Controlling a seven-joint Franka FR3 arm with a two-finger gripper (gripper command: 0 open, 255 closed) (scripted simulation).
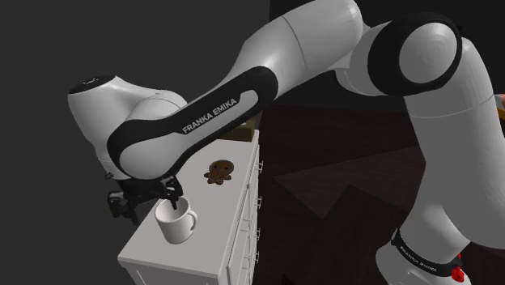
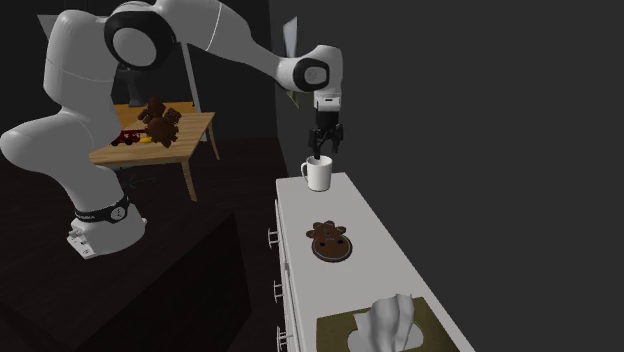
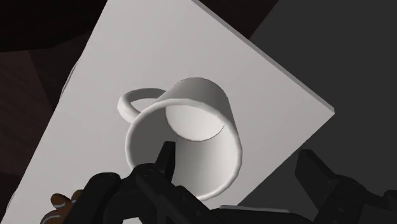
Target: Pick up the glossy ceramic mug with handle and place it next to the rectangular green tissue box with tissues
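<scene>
A plain white mug (image 1: 176, 224) (image 2: 319, 175) (image 3: 191, 121) stands upright near one end of a white dresser top (image 1: 146, 253) (image 2: 385, 250). Its handle (image 3: 130, 102) points away from the fingers. My black gripper (image 1: 171, 198) (image 2: 320, 150) (image 3: 238, 156) hangs just over the mug's rim, open. One finger (image 3: 167, 153) dips inside the cup and the other (image 3: 312, 167) is outside its wall, neither clasping it. The green tissue box (image 2: 345, 325) with a white tissue sticking up sits at the dresser's other end; its corner (image 1: 243, 133) peeks from behind my arm.
A brown gingerbread figure (image 1: 219, 171) lies mid-dresser, between mug and tissue box. A dark wall runs along the dresser's back edge. A wooden table (image 2: 195, 125) with a teddy bear (image 2: 158, 118) stands beyond the stand.
</scene>
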